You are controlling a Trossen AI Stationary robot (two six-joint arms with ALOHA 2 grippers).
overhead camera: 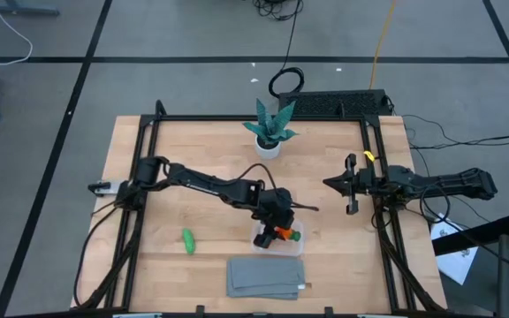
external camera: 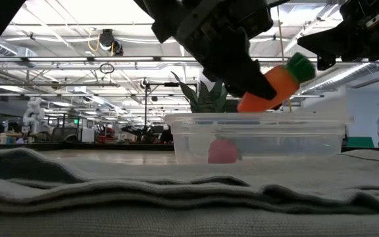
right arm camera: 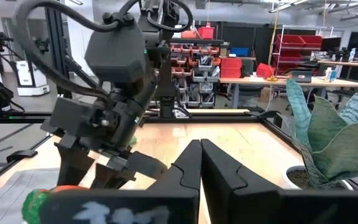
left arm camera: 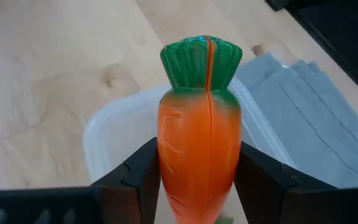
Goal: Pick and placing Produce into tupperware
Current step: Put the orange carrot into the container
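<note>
Red-binned workshop shelves (right arm camera: 238, 59), grey floor (overhead camera: 193, 35)

Bystanders on the wooden table

A teal leafy plant (overhead camera: 274, 124) in a white pot (overhead camera: 267, 147) stands near the table's (overhead camera: 201, 159) far edge; a folded grey cloth (overhead camera: 266, 277) lies flat at the near edge.

Two dark, boxy jointed arms with looping black cables; right one seemingly yellow-tagged near the wrist.

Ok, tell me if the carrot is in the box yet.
Not yet. The carrot is clamped in the left gripper, tilted above the box rim; only the berry lies inside.
</note>
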